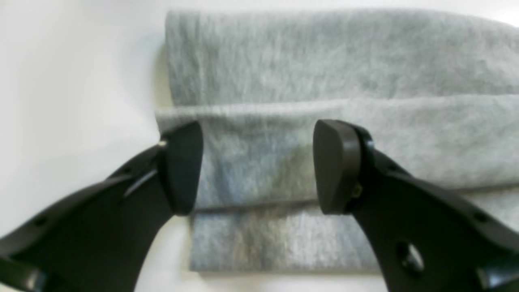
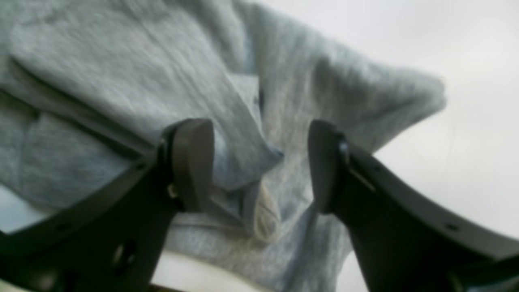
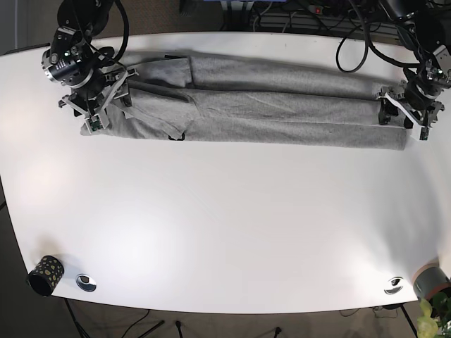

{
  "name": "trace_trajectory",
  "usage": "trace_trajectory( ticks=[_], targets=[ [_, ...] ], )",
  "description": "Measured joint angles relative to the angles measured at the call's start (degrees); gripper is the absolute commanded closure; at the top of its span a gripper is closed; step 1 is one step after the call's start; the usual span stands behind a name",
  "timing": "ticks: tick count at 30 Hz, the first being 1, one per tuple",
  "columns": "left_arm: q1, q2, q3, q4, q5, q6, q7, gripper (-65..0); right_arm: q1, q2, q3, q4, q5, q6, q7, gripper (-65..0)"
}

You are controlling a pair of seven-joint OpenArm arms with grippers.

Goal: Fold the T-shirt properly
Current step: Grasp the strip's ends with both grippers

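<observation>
The grey T-shirt lies folded lengthwise into a long strip across the far side of the white table. My left gripper hovers over the strip's right end. In the left wrist view it is open, its fingers straddling the layered hem end of the T-shirt. My right gripper is at the rumpled left end. In the right wrist view it is open, with a loose fold of the T-shirt lying below its fingers.
A small dark patterned cup and a metal disc sit at the front left corner. Another disc and a grey pot are at the front right. Cables run behind the table's far edge.
</observation>
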Motion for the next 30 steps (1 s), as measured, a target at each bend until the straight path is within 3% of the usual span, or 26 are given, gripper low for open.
trace_trajectory(
  ticks=[8, 15, 18, 20, 23, 30],
  targets=[
    [-0.33, 3.15, 0.96, 6.93, -0.07, 0.00, -0.37, -40.1, 0.35, -2.12, -0.26, 0.20, -0.24, 0.04, -0.22, -35.5],
    [0.00, 3.76, 7.15, 5.51, -0.33, -0.04, -0.68, -40.1, 0.33, -2.95, -0.15, -6.21, -0.68, 0.00, -0.11, -35.5],
    [0.13, 3.63, 6.91, 2.54, 0.50, 0.00, -0.68, -40.1, 0.74, -2.80, -0.17, -10.01, -0.63, 0.00, 0.74, -35.5],
    [0.09, 3.52, 6.84, -0.26, 3.43, 0.22, -0.50, -40.1, 2.10, -2.47, 0.17, -12.35, 0.20, 0.04, 1.99, -35.5],
    [-0.66, 3.34, 6.60, -2.91, 4.04, 0.15, -2.84, -40.1, 4.00, -1.99, 0.09, -15.74, 0.48, 0.15, 5.03, -35.5],
    [-6.19, 2.82, 6.73, -8.15, 5.90, 0.02, -2.91, -40.1, 9.38, -0.42, 0.28, -23.76, 2.75, 0.63, 9.49, -35.5]
  ],
)
